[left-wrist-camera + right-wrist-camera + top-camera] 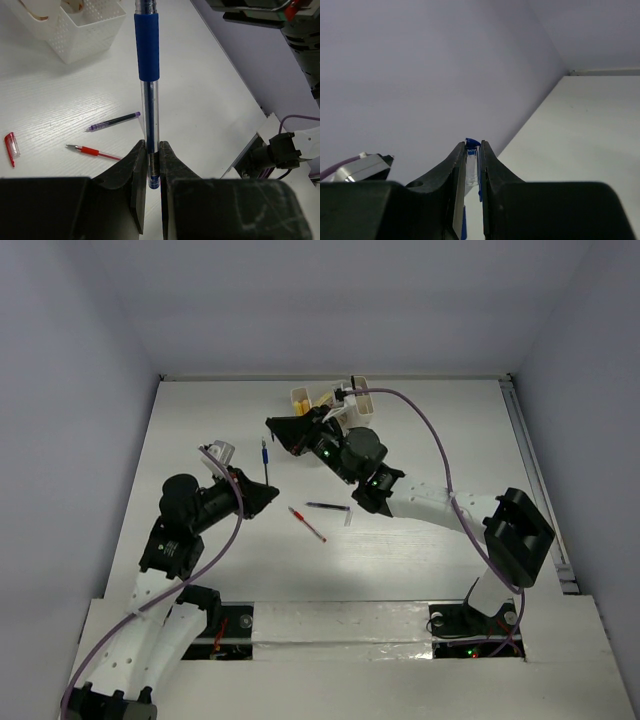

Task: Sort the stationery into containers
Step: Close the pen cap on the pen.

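My left gripper (268,498) (151,150) is shut on the lower end of a blue pen (149,75), which points away from the fingers and has no cap; it also shows in the top view (265,455). My right gripper (273,426) (472,150) is raised over the table's back middle, shut on a clear pen cap with a blue tip (473,159). The white organizer (335,400) (85,30) stands at the back with yellow sticks in a side compartment. A red pen (307,524) (92,151) and a dark pen (328,507) (112,121) lie on the table between the arms.
A loose red pen cap (11,147) lies on the table to the left of the red pen in the left wrist view. The right arm (420,502) stretches across the middle of the table. Walls close the table on three sides.
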Robot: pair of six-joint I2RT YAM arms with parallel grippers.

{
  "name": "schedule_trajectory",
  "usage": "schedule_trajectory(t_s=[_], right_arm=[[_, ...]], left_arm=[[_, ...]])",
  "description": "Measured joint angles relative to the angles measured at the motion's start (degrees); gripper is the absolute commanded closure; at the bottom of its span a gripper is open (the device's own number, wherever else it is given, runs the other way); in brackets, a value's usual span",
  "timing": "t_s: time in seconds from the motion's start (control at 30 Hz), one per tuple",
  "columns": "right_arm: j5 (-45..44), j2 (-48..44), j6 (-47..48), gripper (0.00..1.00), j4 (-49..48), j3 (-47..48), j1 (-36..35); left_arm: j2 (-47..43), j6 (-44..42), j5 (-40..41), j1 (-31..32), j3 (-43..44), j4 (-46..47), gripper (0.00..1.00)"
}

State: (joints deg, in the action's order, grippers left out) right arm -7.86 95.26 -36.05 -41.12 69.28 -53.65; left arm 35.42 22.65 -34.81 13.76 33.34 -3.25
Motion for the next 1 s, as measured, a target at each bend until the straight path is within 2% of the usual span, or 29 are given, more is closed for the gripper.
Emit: schedule_trajectory(t_s=[0.27, 1.0], right_arm=[[1.9, 0.0, -2.5, 1.00, -3.4, 0.0, 0.0], [4.9, 2.8, -2.8, 1.00, -3.9, 2.3, 0.0]], left_arm=[[0.2, 0.2, -0.3, 0.0, 0.0, 0.1, 1.00], [0.1, 0.2, -0.3, 0.0, 0.0, 0.4, 1.00]])
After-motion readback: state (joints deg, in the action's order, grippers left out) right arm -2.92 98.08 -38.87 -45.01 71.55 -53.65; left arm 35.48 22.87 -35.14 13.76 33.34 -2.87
